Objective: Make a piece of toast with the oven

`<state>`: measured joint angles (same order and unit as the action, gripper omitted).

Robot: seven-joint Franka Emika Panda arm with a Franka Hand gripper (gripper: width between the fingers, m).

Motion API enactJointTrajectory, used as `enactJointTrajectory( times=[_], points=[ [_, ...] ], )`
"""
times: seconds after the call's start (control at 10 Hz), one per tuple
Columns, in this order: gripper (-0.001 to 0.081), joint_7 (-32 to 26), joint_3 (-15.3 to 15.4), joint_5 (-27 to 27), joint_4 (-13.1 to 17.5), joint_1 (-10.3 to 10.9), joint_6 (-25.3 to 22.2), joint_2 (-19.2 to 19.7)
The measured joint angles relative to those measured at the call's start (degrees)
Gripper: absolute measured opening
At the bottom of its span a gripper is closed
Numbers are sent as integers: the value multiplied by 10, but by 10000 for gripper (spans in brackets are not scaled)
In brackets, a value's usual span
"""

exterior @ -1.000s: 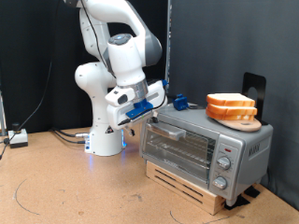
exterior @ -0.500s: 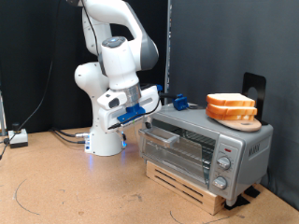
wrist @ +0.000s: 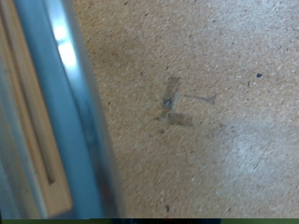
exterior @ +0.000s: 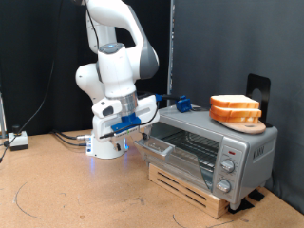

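The silver-grey oven (exterior: 223, 152) stands at the exterior view's right on a wooden pallet. Its glass door (exterior: 160, 144) is tilted partly open towards the exterior view's left. My gripper (exterior: 136, 123) is at the door's top edge. Three bread slices are stacked on a round wooden plate (exterior: 245, 123) on the oven's top; the upper piece of toast (exterior: 233, 101) lies on the second slice (exterior: 236, 113). In the wrist view a shiny metal door edge (wrist: 79, 121) runs beside the brown table; no fingers show there.
The white robot base (exterior: 106, 142) stands behind the oven's open side. A wooden pallet (exterior: 185, 185) lifts the oven. A black stand (exterior: 256, 87) rises behind the plate. A small blue object (exterior: 182, 103) sits on the oven top. Cables (exterior: 17, 141) lie at far left.
The gripper has moved left and slightly down, and the oven door has swung further open with it. The bread and plate have not moved.
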<state>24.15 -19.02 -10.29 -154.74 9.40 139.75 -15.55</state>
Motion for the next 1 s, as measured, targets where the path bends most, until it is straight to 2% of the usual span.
enactJointTrajectory(
  times=[0.4,0.6,0.8,1.0],
  points=[
    [809,-11,1,-24,24,1,33,78],
    [809,-50,-1,-62,29,1,37,88],
    [809,-88,3,-119,40,11,60,99],
    [809,-96,4,-136,54,14,57,100]
  ],
)
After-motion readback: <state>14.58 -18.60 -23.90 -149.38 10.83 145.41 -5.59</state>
